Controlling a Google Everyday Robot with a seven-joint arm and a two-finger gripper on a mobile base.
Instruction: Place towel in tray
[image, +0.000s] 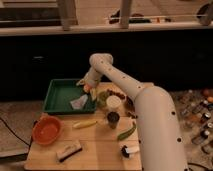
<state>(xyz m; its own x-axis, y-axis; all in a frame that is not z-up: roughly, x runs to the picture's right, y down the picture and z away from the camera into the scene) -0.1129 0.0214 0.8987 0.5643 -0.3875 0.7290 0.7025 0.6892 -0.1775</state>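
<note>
Dim room, dark cabinet fronts behind; a light wooden worktop (100, 150) carries the clutter. The shallow green rectangular tray (56, 96) sits at the worktop's back left. Inside it, toward the right-hand wall, lies the small pale crumpled towel (78, 102) — it looks to be resting on the tray floor, free of the arm.

My claw (86, 86) hangs over the tray's right rim, just above and to the right of the towel. It is released; nothing appears to hang from it.

Elsewhere: a round orange bowl (46, 129) front left, a long yellow banana (85, 123), a white cup (114, 102), a small dark cup (113, 119).

Judgement: placement looks essentially done — towel in tray. What I would count as left is pulling the arm clear of the rim without snagging the cloth.
</note>
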